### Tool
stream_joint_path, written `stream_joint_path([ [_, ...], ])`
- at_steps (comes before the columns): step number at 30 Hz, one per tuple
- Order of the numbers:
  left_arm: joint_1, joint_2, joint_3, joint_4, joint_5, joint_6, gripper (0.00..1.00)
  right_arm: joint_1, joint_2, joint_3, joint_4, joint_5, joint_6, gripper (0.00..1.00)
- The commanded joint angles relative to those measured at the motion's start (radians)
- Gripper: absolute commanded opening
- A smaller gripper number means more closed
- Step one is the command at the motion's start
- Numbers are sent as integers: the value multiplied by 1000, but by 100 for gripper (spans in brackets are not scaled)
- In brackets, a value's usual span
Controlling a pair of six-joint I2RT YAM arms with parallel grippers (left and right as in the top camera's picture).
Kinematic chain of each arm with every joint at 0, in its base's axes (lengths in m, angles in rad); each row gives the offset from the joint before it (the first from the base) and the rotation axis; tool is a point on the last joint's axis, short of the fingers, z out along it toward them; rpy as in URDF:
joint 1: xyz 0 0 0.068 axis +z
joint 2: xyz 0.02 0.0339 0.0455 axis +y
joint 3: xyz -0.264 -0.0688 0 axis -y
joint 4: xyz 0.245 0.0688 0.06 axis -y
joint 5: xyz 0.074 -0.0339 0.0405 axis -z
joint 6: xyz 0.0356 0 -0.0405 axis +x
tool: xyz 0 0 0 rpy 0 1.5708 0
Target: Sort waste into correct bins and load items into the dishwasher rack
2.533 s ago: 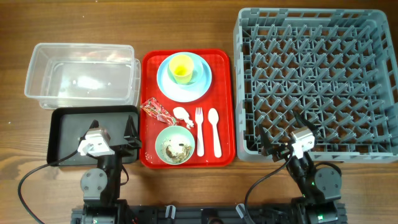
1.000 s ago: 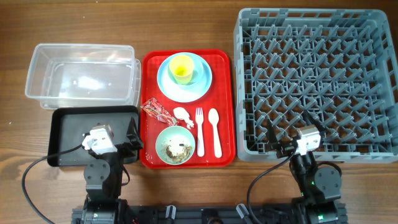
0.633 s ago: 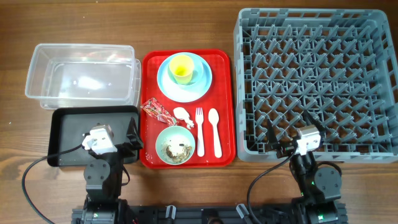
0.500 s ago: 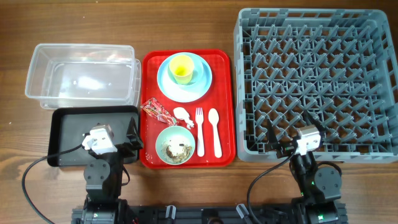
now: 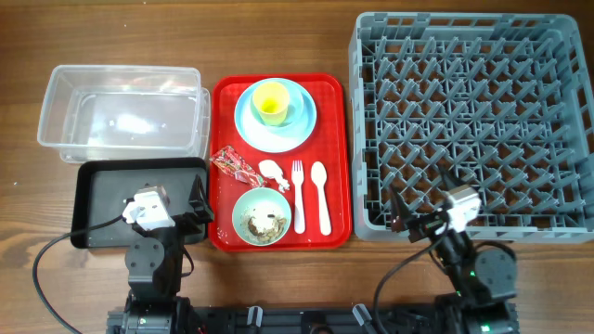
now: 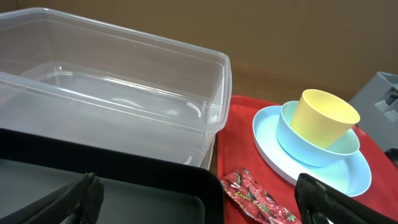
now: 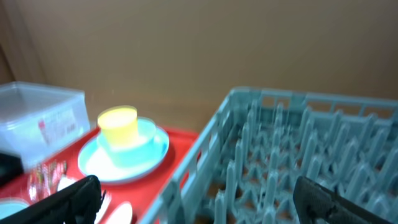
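On the red tray (image 5: 221, 121) lie the light blue plate (image 5: 252, 130) with the small blue bowl (image 5: 297, 109) and yellow cup (image 5: 270, 100), the red wrapper (image 5: 234, 165), the white tissue (image 5: 271, 173), the fork (image 5: 298, 197), the spoon (image 5: 321, 197) and the green bowl (image 5: 261, 216) with rice and scraps. The clear tub (image 5: 121, 116) and black tray (image 5: 102, 186) stand left, the grey rack (image 5: 464, 19) right. My left gripper (image 5: 169, 193) is open over the black tray (image 6: 124, 193). My right gripper (image 5: 425, 199) is open over the rack's front edge (image 7: 205, 162).
The wrapper (image 6: 255, 196) lies just right of the black tray's corner in the left wrist view. The cup (image 7: 118, 124) shows far left in the blurred right wrist view. Bare wooden table surrounds the containers.
The right gripper has shifted slightly and turned a little to the left. The left arm has not moved in the last second. No object has moved.
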Motion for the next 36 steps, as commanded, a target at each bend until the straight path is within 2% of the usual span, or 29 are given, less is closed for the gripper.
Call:
stream_joint_path([
  [1,-1,-5,-4,0,-17,16,100,0,117,263,-128,66,28,100],
  [5,-1,-5,-4,0,-17,16,100,0,435,683,-435,91,24,100],
  [6,-1,-5,-4,0,-17,16,100,0,571,877,-579,90,15,100],
  [8,-1,-5,-4,0,-17,16,100,0,744,1138,-771,86,-2,100],
  [10,-1,-5,-4,0,-17,16,100,0,959,1484,-954,8,18,100],
  [12,-1,-5,-4,0,-17,16,100,0,1102,1712,-1011,-92,64,100],
  [15,-1,-5,-4,0,-17,16,100,0,1242,1925,-1001,-249,67,100],
  [18,-1,-5,-4,0,-17,16,100,0,1301,1953,-916,-404,186,100],
  [21,-1,-5,-4,0,-17,16,100,0,1359,1953,-937,-488,190,98],
  [22,-1,-5,-4,0,-17,16,100,0,1375,1953,-969,-492,190,83],
  [23,-1,-5,-4,0,-17,16,100,2,1391,1953,-1012,-491,190,61],
  [24,-1,-5,-4,0,-17,16,100,7,1408,1953,-1067,-485,189,35],
  [26,-1,-5,-4,0,-17,16,100,40,1444,1953,-1195,-384,189,18],
  [27,-1,-5,-4,0,-17,16,100,73,1461,1953,-1252,-274,193,14],
  [29,-1,-5,-4,0,-17,16,100,152,1485,1937,-1299,-75,234,13],
  [32,-1,-5,-4,0,-17,16,100,307,1509,1857,-1304,190,387,14],
  [36,-1,-5,-4,0,-17,16,100,437,1538,1698,-1282,278,528,21],
])
